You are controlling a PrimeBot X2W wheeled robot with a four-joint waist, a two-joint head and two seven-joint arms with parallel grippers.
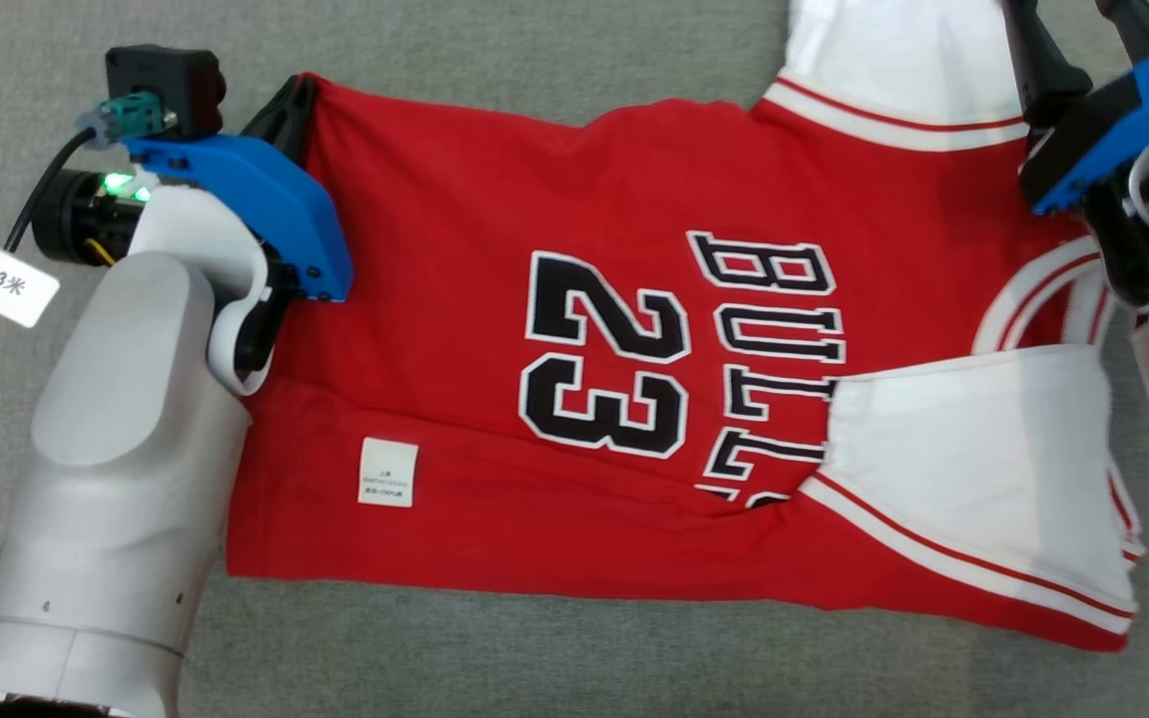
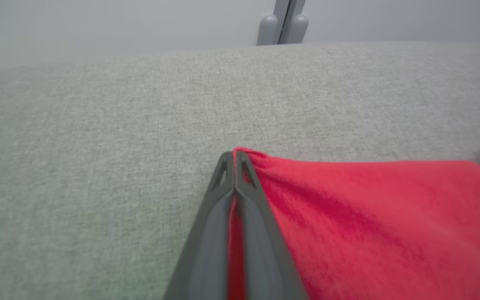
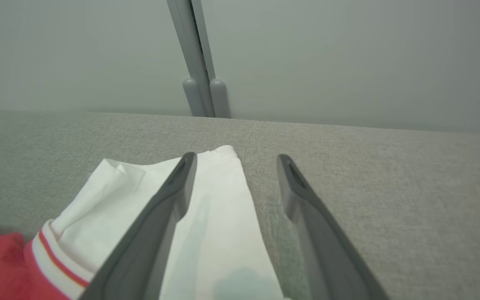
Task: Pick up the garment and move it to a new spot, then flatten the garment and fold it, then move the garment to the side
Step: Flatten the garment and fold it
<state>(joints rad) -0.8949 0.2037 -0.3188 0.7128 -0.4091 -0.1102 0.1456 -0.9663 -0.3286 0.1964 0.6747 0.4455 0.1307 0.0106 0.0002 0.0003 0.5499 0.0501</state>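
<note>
A red jersey, the garment (image 1: pixel 495 219), lies spread on the grey cloth surface, printed with "23" and "BULLS", with a white care label (image 1: pixel 387 472) on it. My left gripper (image 1: pixel 301 92) is at the garment's far left corner and shut on it. In the left wrist view the left gripper (image 2: pixel 234 155) pinches red fabric (image 2: pixel 369 216) between its closed fingers. My right gripper (image 1: pixel 1078 18) is open at the far right, over the white sleeve (image 1: pixel 894 50). In the right wrist view the right gripper (image 3: pixel 236 160) has one finger over the sleeve (image 3: pixel 115 187) and one finger over bare cloth. A second white sleeve (image 1: pixel 973 449) lies folded across the jersey's right side.
Grey fabric surface (image 1: pixel 535 658) extends on all sides of the jersey. A black cable with a white tag (image 1: pixel 16 284) hangs by my left wrist. A pale wall with a grey post (image 3: pixel 200 62) stands behind the surface's far edge.
</note>
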